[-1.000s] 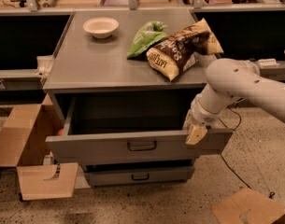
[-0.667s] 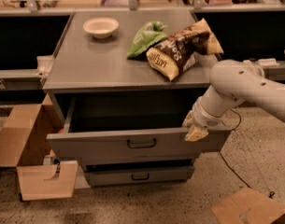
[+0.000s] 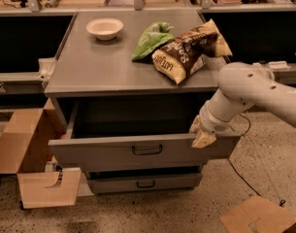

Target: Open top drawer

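The top drawer [image 3: 113, 152] is a wide grey drawer with a dark loop handle [image 3: 147, 150] at its centre. It stands pulled out from the grey cabinet, and its dark inside shows. My gripper [image 3: 202, 136] is at the right end of the drawer front's upper edge, touching or just over it. The white arm [image 3: 244, 89] reaches in from the right. A shallower lower drawer [image 3: 145, 182] sits shut below.
On the cabinet top [image 3: 89, 67] are a white bowl [image 3: 105, 27], a green bag [image 3: 152, 40] and a brown chip bag [image 3: 189, 50]. An open cardboard box [image 3: 26, 154] stands on the floor at left. Another cardboard piece [image 3: 259, 217] lies at bottom right.
The arm's elbow shifted slightly. The gripper stays at the right end of the drawer front, and the drawer stays pulled out about as far.
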Robot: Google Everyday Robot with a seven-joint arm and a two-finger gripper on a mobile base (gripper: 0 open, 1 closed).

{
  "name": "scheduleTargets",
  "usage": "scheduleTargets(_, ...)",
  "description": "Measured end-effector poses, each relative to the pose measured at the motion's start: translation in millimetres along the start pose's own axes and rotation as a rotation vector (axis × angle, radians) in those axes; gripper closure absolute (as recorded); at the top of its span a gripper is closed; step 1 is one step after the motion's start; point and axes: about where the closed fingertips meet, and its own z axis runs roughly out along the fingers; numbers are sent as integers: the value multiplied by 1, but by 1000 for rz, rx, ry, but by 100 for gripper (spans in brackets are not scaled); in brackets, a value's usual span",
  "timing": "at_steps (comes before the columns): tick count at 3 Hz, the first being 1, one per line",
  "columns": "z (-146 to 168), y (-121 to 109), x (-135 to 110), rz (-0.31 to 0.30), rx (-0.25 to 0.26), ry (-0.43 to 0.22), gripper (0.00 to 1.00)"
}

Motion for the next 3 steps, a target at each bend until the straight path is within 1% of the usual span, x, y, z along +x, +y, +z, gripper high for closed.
scheduleTargets(3, 0, 0, 0, 0, 0, 0, 5)
